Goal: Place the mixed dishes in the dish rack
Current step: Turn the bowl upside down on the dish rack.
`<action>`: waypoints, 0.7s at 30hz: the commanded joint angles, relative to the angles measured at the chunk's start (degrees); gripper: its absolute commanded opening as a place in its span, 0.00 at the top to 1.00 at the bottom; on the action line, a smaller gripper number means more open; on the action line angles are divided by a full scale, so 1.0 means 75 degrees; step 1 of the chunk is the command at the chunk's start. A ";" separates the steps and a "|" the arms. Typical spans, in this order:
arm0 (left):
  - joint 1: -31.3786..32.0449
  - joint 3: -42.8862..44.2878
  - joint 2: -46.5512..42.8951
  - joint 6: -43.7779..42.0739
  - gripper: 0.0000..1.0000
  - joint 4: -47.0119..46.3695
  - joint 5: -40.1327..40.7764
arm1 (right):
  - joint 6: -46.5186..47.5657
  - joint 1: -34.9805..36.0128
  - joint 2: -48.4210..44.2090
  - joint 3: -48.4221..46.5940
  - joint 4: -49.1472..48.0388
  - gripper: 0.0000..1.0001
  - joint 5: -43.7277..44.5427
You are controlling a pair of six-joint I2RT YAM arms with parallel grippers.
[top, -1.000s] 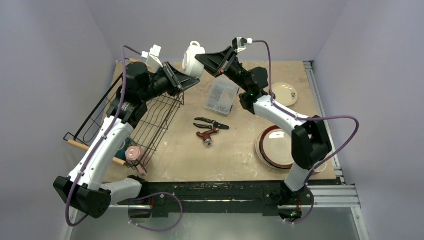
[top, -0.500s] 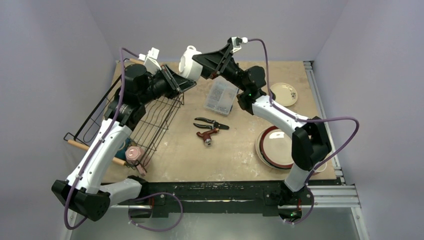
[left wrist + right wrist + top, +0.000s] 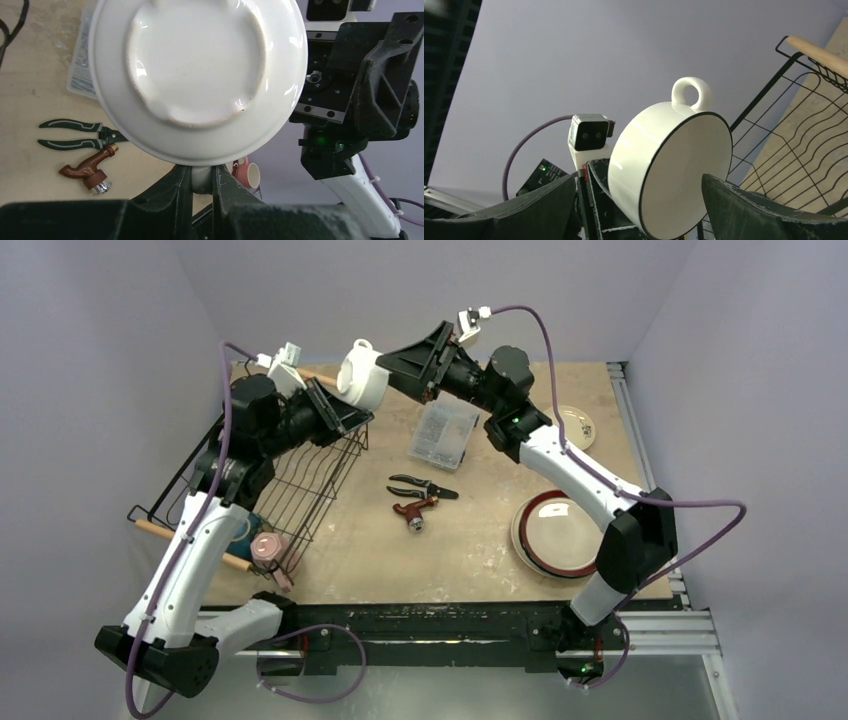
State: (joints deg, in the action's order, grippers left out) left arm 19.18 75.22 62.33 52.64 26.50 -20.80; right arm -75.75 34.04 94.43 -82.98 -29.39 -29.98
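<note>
A white cup (image 3: 362, 377) hangs in the air above the far end of the black wire dish rack (image 3: 300, 480). My left gripper (image 3: 340, 405) is shut on its side. In the left wrist view the cup's underside (image 3: 197, 75) fills the frame, with the two fingers (image 3: 227, 190) pinching its lower edge. My right gripper (image 3: 400, 360) is open just to the right of the cup. Seen from the right wrist, the cup's mouth (image 3: 674, 165) faces me between spread fingers (image 3: 539, 210) that stand clear of it. A pink mug (image 3: 268, 546) lies in the rack's near end.
A clear plastic box (image 3: 445, 432), black pliers (image 3: 425, 485) and a red-brown tool (image 3: 415, 510) lie mid-table. A red-rimmed plate (image 3: 550, 535) sits near right, a cream saucer (image 3: 570, 425) far right. The rack's wooden handle (image 3: 819, 52) shows beside the cup.
My right gripper has opened and let go of the white cup. The left gripper keeps its hold and has carried the cup a little to the left.
</note>
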 commanded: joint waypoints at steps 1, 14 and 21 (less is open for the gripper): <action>-0.0243 0.0755 -0.0425 -0.1151 1.00 0.0430 0.0517 | 0.1201 -0.0171 -0.0449 -0.0761 0.1856 0.01 -0.0049; -0.0977 0.2099 -0.0105 -0.2697 1.00 0.4895 0.4968 | 0.2004 -0.1715 -0.1166 -0.0569 0.4250 0.01 0.0329; -0.1670 0.1506 0.0274 -0.1772 1.00 0.5292 0.6319 | 0.2750 -0.1760 -0.1180 -0.1060 0.5601 0.01 0.0373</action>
State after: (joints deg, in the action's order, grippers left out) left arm 8.40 87.15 63.29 35.57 67.07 16.67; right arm -59.79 20.43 87.20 -87.24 6.55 -27.68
